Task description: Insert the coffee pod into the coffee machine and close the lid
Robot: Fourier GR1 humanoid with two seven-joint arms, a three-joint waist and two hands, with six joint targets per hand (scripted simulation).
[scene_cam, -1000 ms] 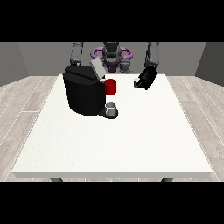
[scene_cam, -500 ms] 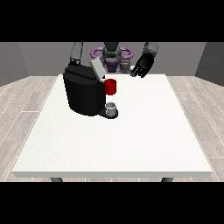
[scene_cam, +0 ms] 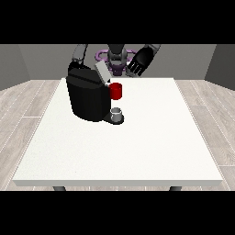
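Observation:
The black coffee machine (scene_cam: 88, 96) stands on the white table (scene_cam: 137, 147), left of the middle. Its pale lid (scene_cam: 102, 72) is tilted up and open. A red thing at the machine (scene_cam: 116, 91) sits at its front, under the lid. Below that, a small grey thing (scene_cam: 117, 113) rests on the machine's base. The hand at the view's right (scene_cam: 137, 65) hovers above the table's far edge, right of the lid, with its fingers spread and a small whitish pod in them. At the view's left an arm (scene_cam: 80, 53) shows, running down behind the machine; its hand is partly hidden.
The robot's torso (scene_cam: 117, 57) stands behind the table's far edge. Grey plank floor (scene_cam: 27, 101) surrounds the table on all sides.
The hand at the view's right has risen and drawn back towards the robot, shifting closer to the open lid. The machine, the red thing and the grey thing have not moved.

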